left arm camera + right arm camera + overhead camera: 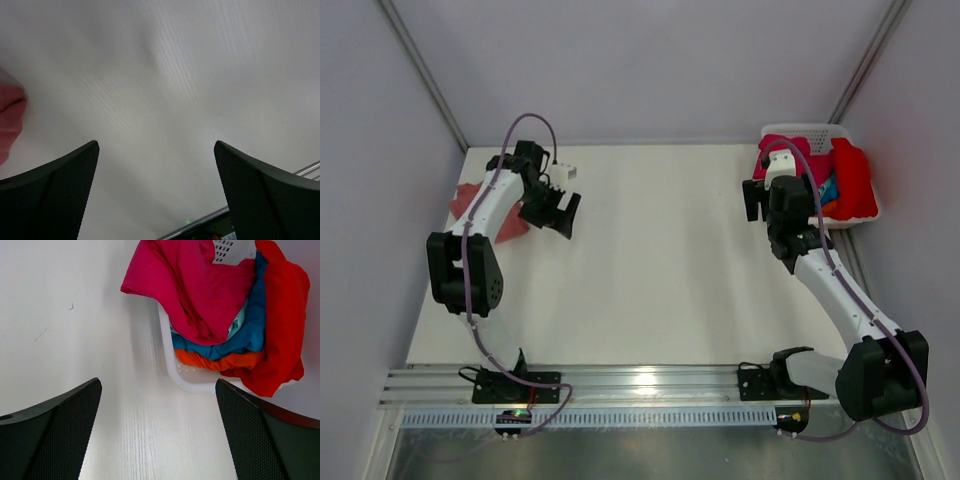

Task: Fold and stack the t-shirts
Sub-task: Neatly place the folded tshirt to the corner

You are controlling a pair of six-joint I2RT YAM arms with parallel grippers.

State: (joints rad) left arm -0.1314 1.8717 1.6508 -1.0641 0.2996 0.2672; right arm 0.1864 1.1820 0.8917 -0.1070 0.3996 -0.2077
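A salmon t-shirt (470, 206) lies bunched at the table's left edge, partly under the left arm; its edge shows as salmon cloth (10, 117) at the far left of the left wrist view. My left gripper (556, 218) (155, 146) hangs open over bare table just right of that shirt, nothing between its fingers. Several more t-shirts fill the white basket (817, 130) (172, 362): magenta (185, 285) draped over the rim, red (280, 315), blue (245, 340), orange (215, 361). My right gripper (767, 200) (158, 384) stands open and empty above the table, just short of the basket's near rim.
The white table (660, 250) runs between the two arms. Grey walls close in the left, back and right sides. A metal rail (640, 385) with the arm bases lines the near edge. The basket sits in the back right corner.
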